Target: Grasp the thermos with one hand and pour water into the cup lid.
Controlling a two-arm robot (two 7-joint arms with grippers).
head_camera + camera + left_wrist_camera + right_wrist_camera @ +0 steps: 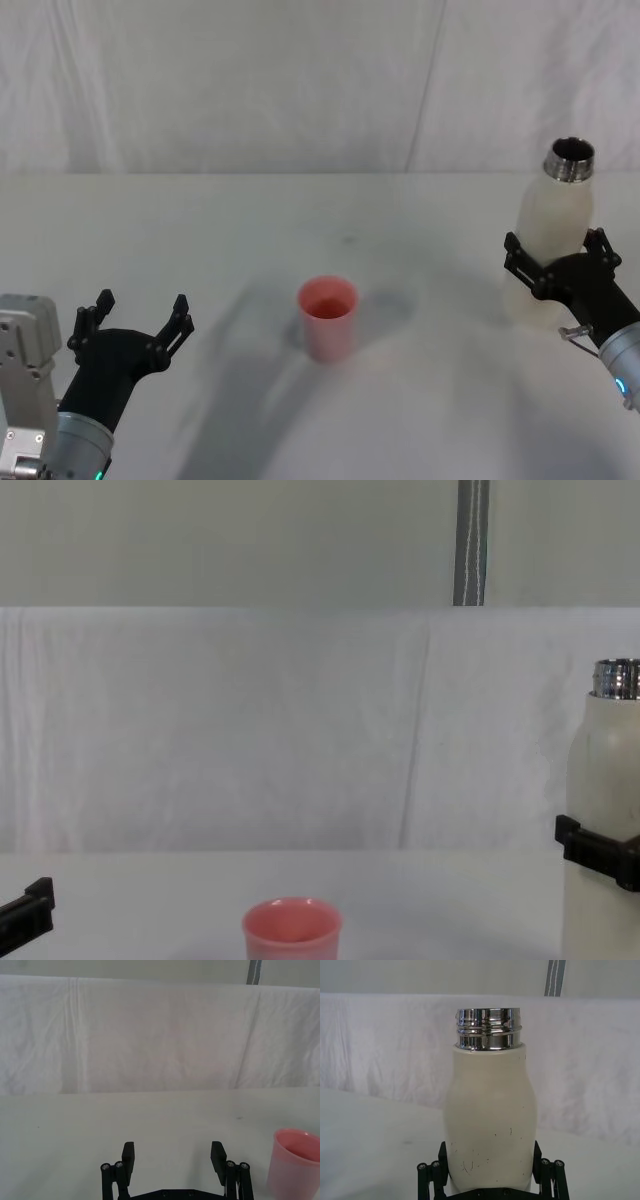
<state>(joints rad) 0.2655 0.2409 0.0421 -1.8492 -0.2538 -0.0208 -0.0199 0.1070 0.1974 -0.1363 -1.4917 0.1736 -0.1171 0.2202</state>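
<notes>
The right gripper (556, 262), black-fingered on a grey wrist, is closed around the middle of the tall cream-white thermos (553, 225) with a shiny threaded steel neck, one finger on either side. It grips about halfway up the body, probably so the open neck stays clear for tipping. The thermos stands upright at about three o'clock from the small salmon-pink cup lid (327, 317), well apart from it; whether its base still touches the white table (250, 230) I cannot tell. Its cream surface carries small dark scuffs near the gripper, and the neck has no cap. The cup lid sits upright mid-table, mouth open, apparently empty. At about eight o'clock from it, the left gripper (140, 318) hangs idle, fingers spread wide and holding nothing.
</notes>
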